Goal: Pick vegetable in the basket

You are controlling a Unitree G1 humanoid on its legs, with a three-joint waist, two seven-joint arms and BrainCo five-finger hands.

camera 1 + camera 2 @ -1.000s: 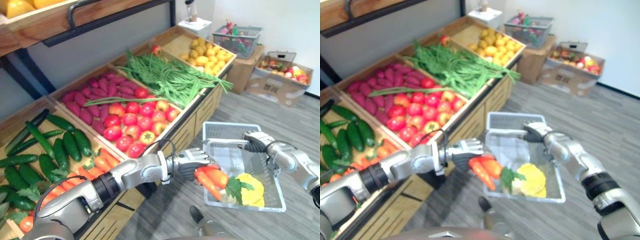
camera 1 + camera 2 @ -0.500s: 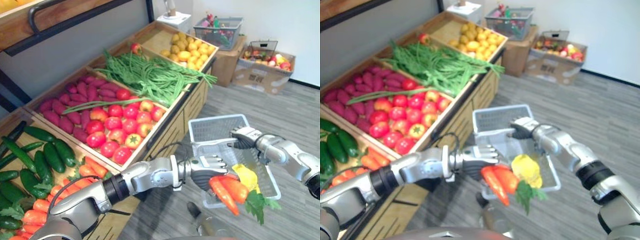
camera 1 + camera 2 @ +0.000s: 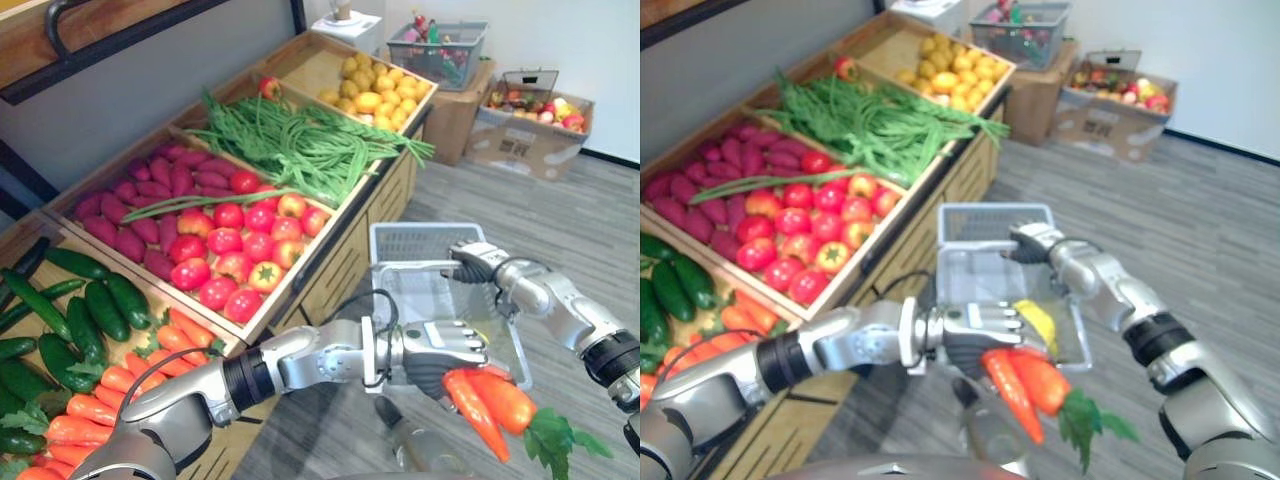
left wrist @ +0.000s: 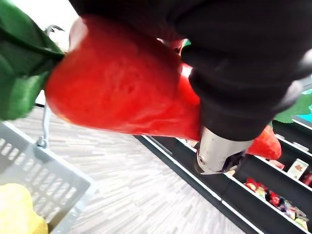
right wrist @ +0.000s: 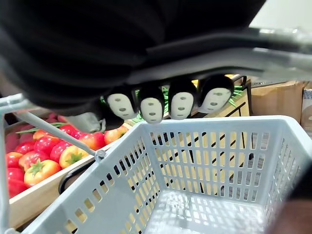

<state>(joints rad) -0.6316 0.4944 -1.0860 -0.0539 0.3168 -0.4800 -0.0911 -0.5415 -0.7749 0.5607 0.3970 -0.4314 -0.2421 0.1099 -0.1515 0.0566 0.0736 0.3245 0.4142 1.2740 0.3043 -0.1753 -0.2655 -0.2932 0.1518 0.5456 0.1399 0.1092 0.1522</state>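
My left hand is shut on a bunch of orange carrots with green leaves. It holds them in the air at the near edge of the grey plastic basket. In the left wrist view the carrot lies against the hand, above the basket's corner. A yellow vegetable lies inside the basket. My right hand holds the basket up, its fingers curled round the wire handle.
A wooden stall on the left holds cucumbers, carrots, tomatoes, green beans and yellow fruit. At the back right stand a cardboard box of produce and another grey basket. Grey plank floor lies below.
The camera has shifted. My left hand has carried the carrots from over the basket's inside, beside the yellow vegetable, out to its near edge. The right hand keeps hold of the handle.
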